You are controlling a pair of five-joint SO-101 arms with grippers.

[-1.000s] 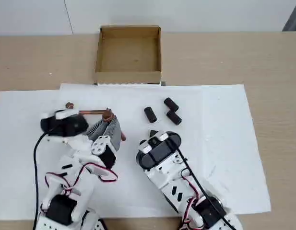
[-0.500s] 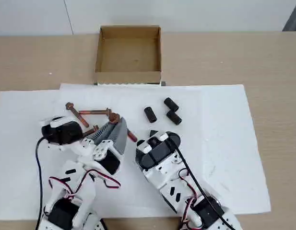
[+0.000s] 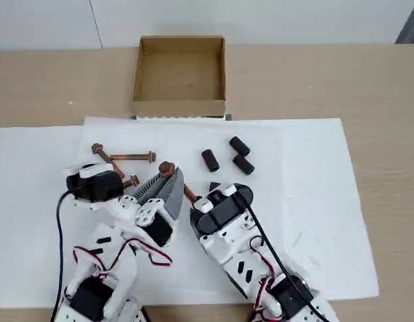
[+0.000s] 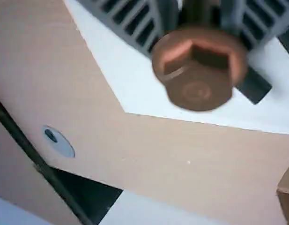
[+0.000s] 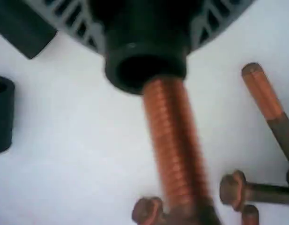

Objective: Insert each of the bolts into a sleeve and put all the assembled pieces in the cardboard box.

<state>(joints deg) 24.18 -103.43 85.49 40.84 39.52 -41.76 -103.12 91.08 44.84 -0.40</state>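
My left gripper (image 3: pixel 168 182) is shut on a copper bolt (image 3: pixel 168 168); its hex head (image 4: pixel 198 70) sits between the grey ribbed fingers (image 4: pixel 128 16). My right gripper (image 3: pixel 210 194) is shut on a black sleeve (image 5: pixel 144 61). The bolt's threaded shaft (image 5: pixel 174 140) reaches into the mouth of that sleeve. Three loose sleeves (image 3: pixel 210 159) (image 3: pixel 239 145) (image 3: pixel 243 164) lie on the white sheet just beyond the right gripper. Loose bolts (image 3: pixel 133 157) (image 3: pixel 102 151) lie beside the left arm. The cardboard box (image 3: pixel 180 107) stands open at the back.
A white paper sheet (image 3: pixel 314 201) covers the front of the wooden table (image 3: pixel 314 80). Both arms crowd the front middle. Open sheet lies to the right. Another loose bolt (image 3: pixel 131 181) lies close under the left gripper.
The left gripper has carried its bolt to the right and toward the front, away from the loose bolts, bringing the threaded tip up to the sleeve in the right gripper. The right arm barely moved.
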